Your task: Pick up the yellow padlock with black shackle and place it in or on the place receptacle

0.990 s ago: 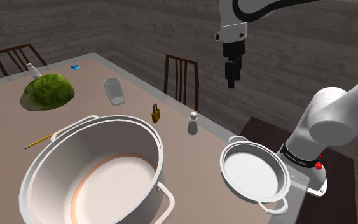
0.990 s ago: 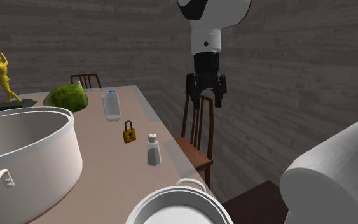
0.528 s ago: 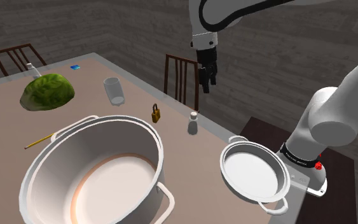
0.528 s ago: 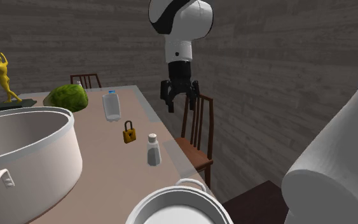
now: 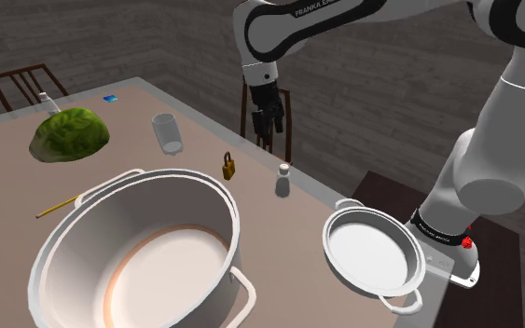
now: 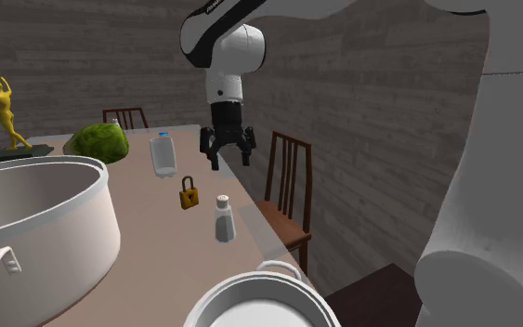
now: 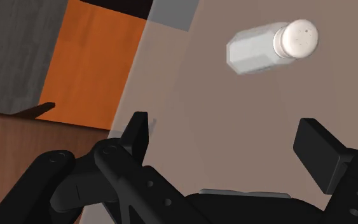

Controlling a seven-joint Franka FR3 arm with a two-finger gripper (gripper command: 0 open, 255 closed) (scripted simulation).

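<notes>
Claw hangs spread above beige table (grey plank walls behind).

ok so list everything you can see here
pot: one, white, large, on the table's near end
pan: one, white, two handles, near the stand
padlock: one, yellow, dark shackle, upright between pot and table's edge
shaker: one, white, beside padlock
glass: one, clear, standing beyond padlock
lettuce: one, green, far end
pencil: one, yellow, beside pot
figurine: one, yellow, dark base
table: one, tan
chairs: two, brown, table's side and far end
arm: white
gripper: black, open, above table's edge near padlock
</notes>
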